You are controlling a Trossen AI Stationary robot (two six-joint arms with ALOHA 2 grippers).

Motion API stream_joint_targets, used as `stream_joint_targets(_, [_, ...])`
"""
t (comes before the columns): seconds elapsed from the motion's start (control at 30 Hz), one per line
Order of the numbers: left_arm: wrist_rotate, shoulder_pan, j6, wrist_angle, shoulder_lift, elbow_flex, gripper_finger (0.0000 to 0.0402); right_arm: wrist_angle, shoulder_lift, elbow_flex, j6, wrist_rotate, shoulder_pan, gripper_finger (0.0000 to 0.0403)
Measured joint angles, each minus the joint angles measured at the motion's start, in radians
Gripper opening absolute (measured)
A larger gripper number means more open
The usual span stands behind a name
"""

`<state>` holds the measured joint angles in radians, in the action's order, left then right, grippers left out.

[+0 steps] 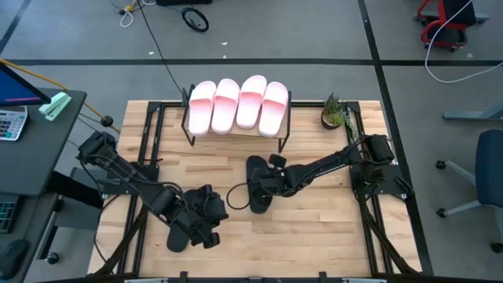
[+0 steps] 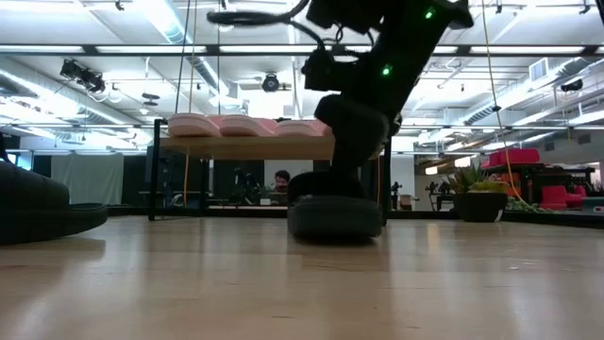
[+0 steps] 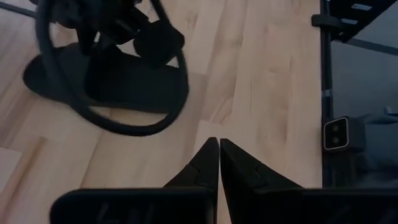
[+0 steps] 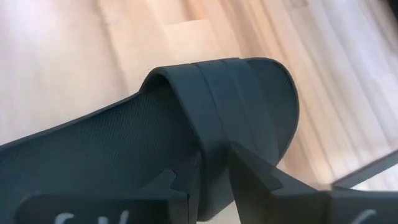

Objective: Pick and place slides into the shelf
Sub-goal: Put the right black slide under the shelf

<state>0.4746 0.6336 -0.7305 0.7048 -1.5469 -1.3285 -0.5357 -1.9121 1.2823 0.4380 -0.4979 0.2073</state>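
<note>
Wooden tabletop: right gripper straddles the black slide's strap, lengthwise toward shelf; left gripper clenched empty.

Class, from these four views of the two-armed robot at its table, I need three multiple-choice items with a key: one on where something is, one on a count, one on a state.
1. Where does the right hand work?
A. Over the plant
B. At the black slide in mid-table
C. On the shelf top

2. How many pink slides lie on the shelf?
A. Two
B. Four
C. Six

3. How do the left hand's fingers stand?
A. Spread wide
B. Pressed together with nothing between them
C. Closed on a pink slide

Key:
1 B, the high view shows that hand on the black slide, and its wrist view shows the fingers either side of the strap.
2 B, four pink slides lie side by side on top.
3 B, the left hand shows its tips meeting over bare wood.
</note>
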Motion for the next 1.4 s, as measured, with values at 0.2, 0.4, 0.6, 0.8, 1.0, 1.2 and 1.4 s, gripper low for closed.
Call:
stream_joint_targets(0.2, [0.005, 0.016, 0.000, -0.009, -0.043, 0.000, 0.0008, -0.004, 0.021, -0.001, -0.012, -0.024, 0.042, 0.0074])
stream_joint_targets(0.4, [0.005, 0.021, 0.000, -0.009, -0.106, 0.000, 0.0016, -0.006, 0.035, -0.001, -0.022, -0.040, 0.044, 0.0017])
stream_joint_targets(0.6, [-0.001, 0.022, -0.050, -0.006, -0.156, 0.000, 0.0031, -0.007, 0.035, -0.001, -0.017, -0.039, 0.044, 0.0021])
stream_joint_targets(0.8, [-0.004, 0.026, -0.078, -0.009, -0.170, 0.000, 0.0024, -0.037, 0.044, -0.001, -0.015, -0.158, 0.055, 0.0024])
stream_joint_targets(1.0, [-0.005, 0.021, -0.047, -0.042, -0.170, 0.000, 0.0011, -0.036, 0.049, -0.001, -0.037, -0.306, 0.003, 0.0013])
stream_joint_targets(1.2, [0.075, -0.005, -0.043, -0.168, -0.170, 0.000, 0.0009, -0.049, 0.049, -0.001, -0.039, -0.235, -0.069, 0.0009])
stream_joint_targets(1.4, [0.169, -0.049, 0.035, -0.224, -0.216, 0.000, 0.0008, -0.064, 0.045, -0.001, -0.046, -0.214, -0.115, 0.0009])
